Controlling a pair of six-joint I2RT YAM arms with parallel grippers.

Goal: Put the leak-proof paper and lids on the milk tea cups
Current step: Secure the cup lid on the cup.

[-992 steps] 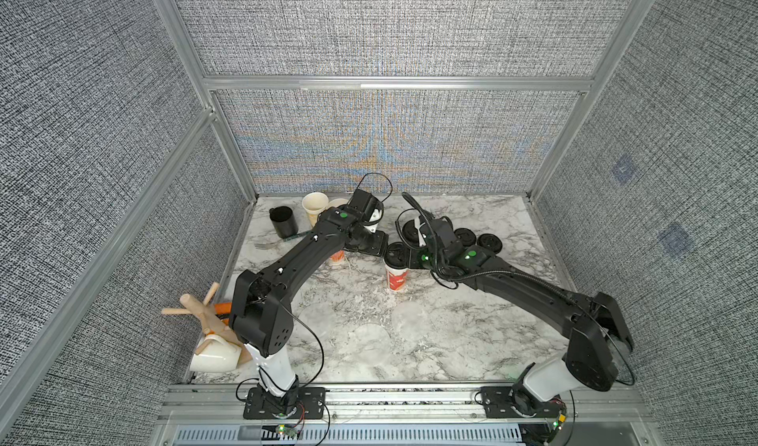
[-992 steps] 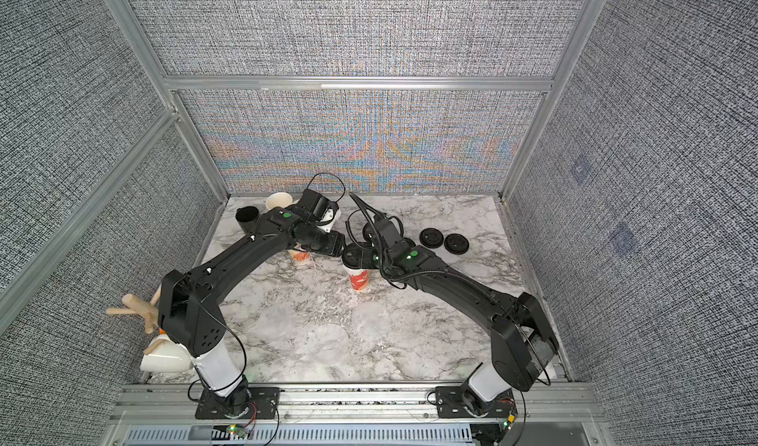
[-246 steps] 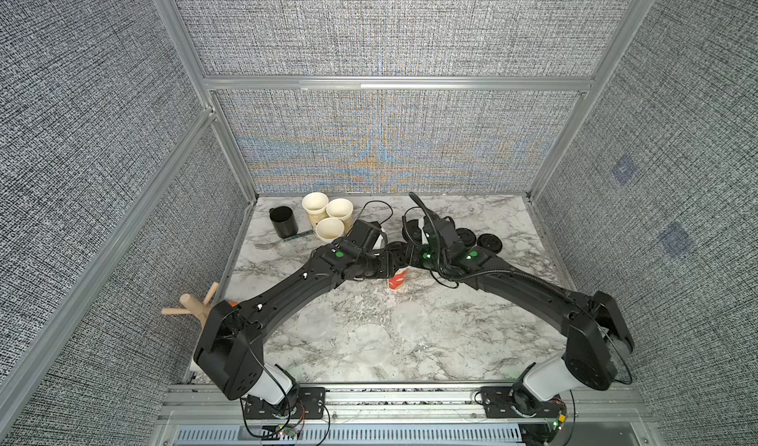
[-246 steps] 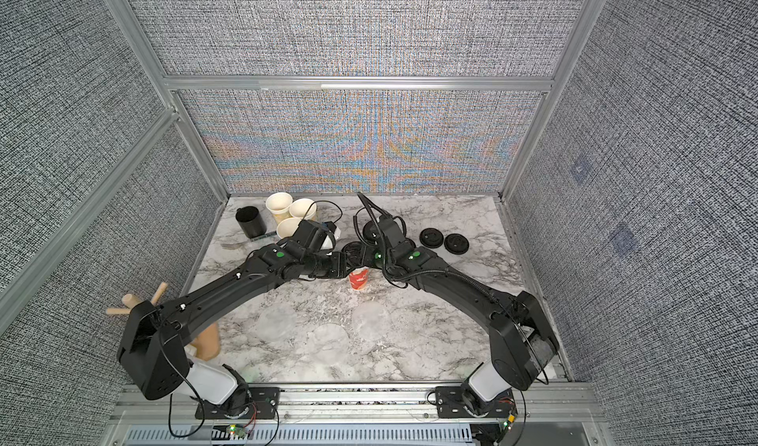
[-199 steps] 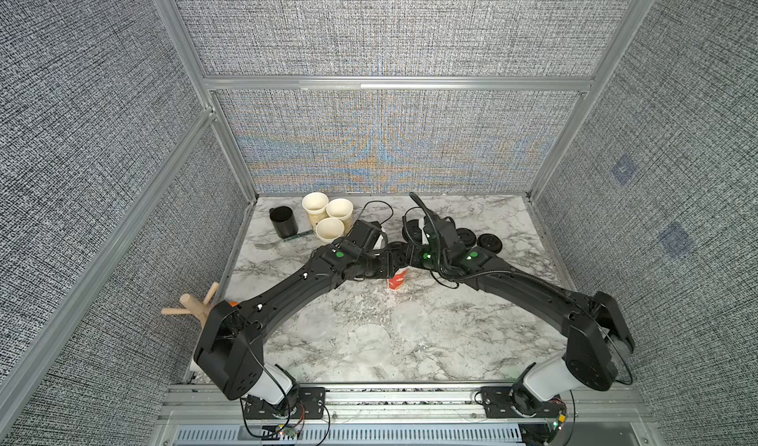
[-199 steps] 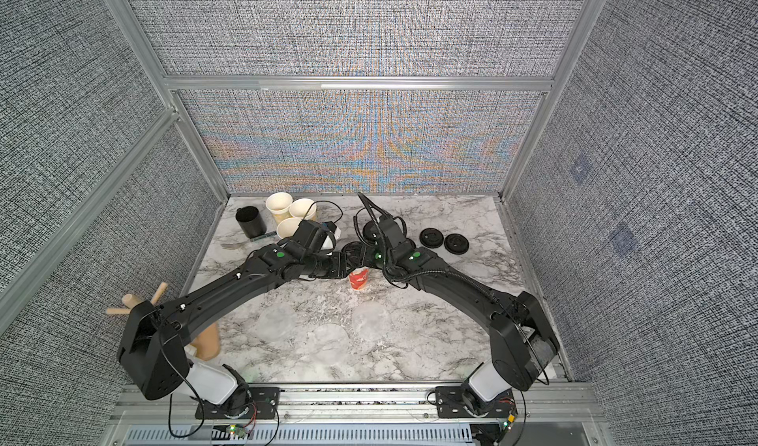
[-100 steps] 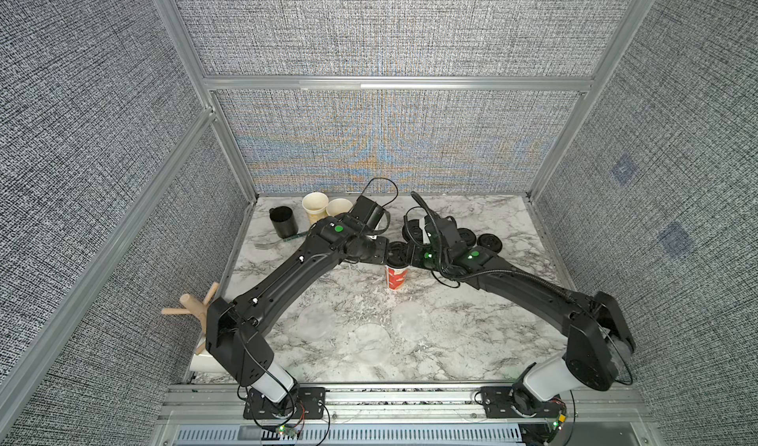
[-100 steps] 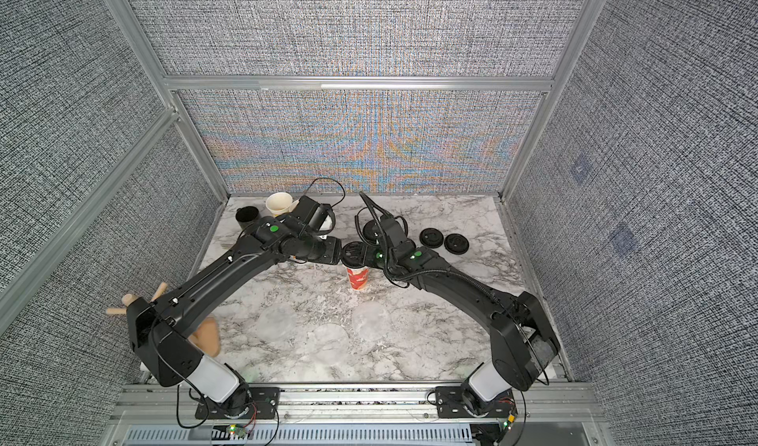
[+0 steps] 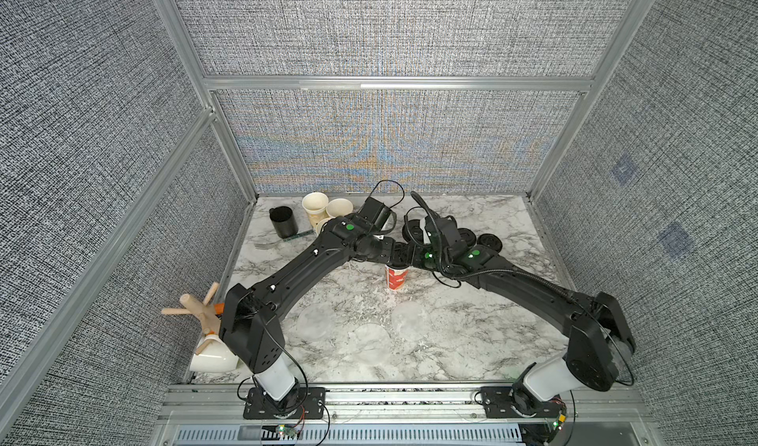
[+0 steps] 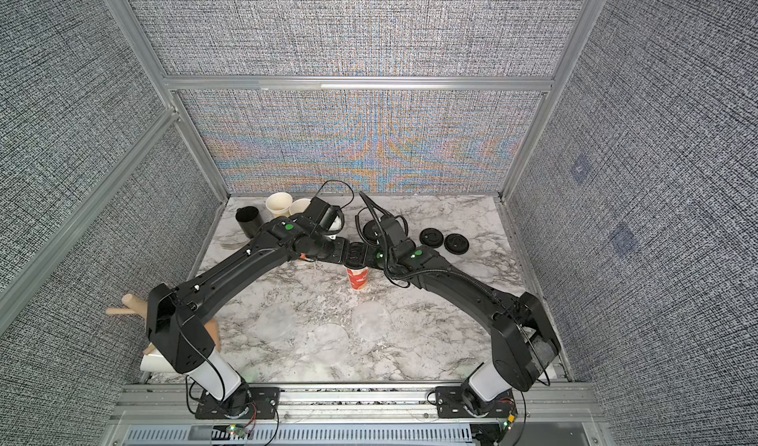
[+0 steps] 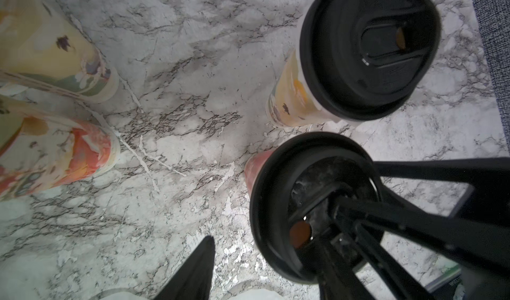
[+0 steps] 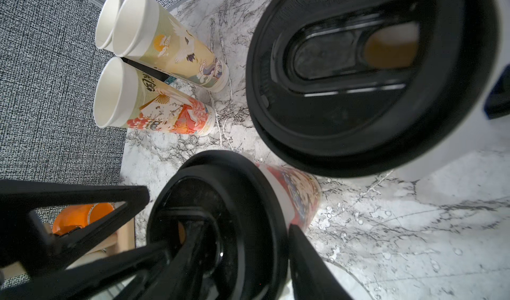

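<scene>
Grey woven fabric walls (image 9: 102,116) boxed me in on three sides, and a silver aluminium frame (image 9: 393,83) held them. The back panel (image 9: 389,144) shimmered with rainbow moiré, orange and blue. Below, the white marble tabletop (image 9: 471,341), veined in grey, sat under bright, even light, and I saw only soft shadows. A metal rail (image 9: 410,394) ran along my near edge.

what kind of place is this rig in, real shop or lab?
Probably a lab robot cell, not a shop. Grey fabric walls on aluminium framing box in a small marble-look table. Two arms are bolted to a front rail, with paper cups as props.
</scene>
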